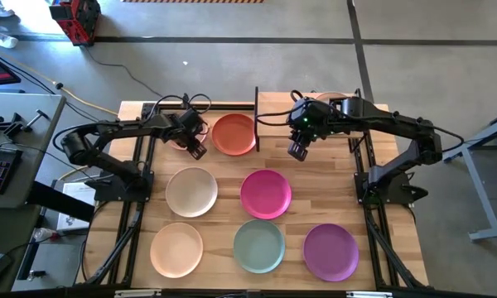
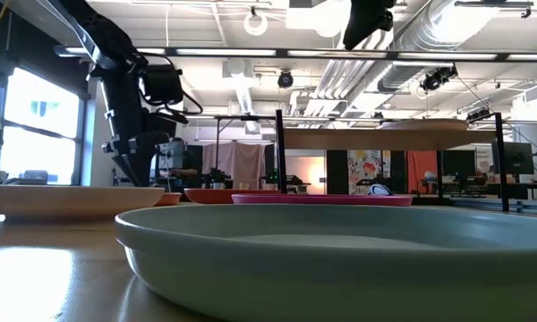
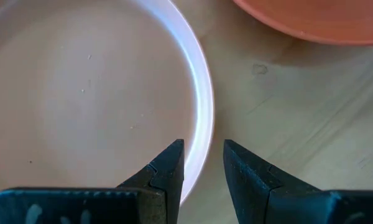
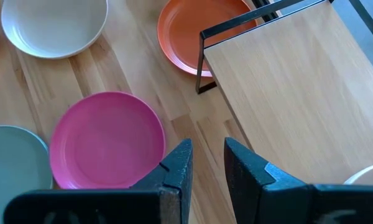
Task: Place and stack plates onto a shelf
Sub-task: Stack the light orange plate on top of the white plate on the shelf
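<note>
My left gripper [image 1: 196,151] [image 3: 203,152] is open and points down at a pale plate [image 3: 87,93] at the table's far left, mostly hidden under the arm in the high view. One finger stands inside its rim [image 3: 205,118] and one outside. An orange-red plate [image 1: 234,134] lies just to its right. Cream [image 1: 191,191], magenta [image 1: 266,194], peach [image 1: 176,249], pale green [image 1: 258,246] and purple [image 1: 330,252] plates lie flat on the table. My right gripper [image 1: 297,152] [image 4: 208,155] hangs open and empty over the shelf's near left corner. The shelf [image 4: 280,87] carries a pale plate [image 4: 368,174]. My left gripper comes at the pale plate's rim [image 3: 206,134] from above with its fingers astride it. Whether either finger touches the rim, I cannot tell. The plate lies flat on the table.
The shelf's black posts [image 1: 257,116] stand between the orange-red plate and the shelf board. Bare tabletop [image 1: 331,186] shows near the shelf, to the right of the magenta plate. The arms' black bases [image 1: 381,186] stand at both table sides.
</note>
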### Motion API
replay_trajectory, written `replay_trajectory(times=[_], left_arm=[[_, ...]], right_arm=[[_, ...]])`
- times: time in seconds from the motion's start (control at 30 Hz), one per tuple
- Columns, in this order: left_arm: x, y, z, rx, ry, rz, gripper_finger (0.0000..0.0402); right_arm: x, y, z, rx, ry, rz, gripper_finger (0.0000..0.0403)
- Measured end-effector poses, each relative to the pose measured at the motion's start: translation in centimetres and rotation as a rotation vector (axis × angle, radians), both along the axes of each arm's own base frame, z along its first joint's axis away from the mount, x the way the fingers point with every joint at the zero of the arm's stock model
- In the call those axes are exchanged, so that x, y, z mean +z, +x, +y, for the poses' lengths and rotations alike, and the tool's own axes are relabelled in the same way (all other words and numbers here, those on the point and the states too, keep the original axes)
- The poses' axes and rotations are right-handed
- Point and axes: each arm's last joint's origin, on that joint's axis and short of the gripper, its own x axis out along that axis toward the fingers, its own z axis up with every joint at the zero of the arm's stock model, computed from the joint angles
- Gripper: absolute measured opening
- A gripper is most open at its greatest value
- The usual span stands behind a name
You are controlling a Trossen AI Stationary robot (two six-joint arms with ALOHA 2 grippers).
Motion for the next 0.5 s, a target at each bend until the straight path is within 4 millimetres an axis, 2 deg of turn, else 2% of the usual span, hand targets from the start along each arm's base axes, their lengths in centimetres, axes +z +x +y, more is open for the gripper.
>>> replay_trajectory(times=[0.5], left_arm=[[0.01,0.13,-0.05,-0.006,-0.011,-0.017,0.0101]], right_arm=[[0.0,0.0,0.0,0.001,0.0,0.0,0.0067]])
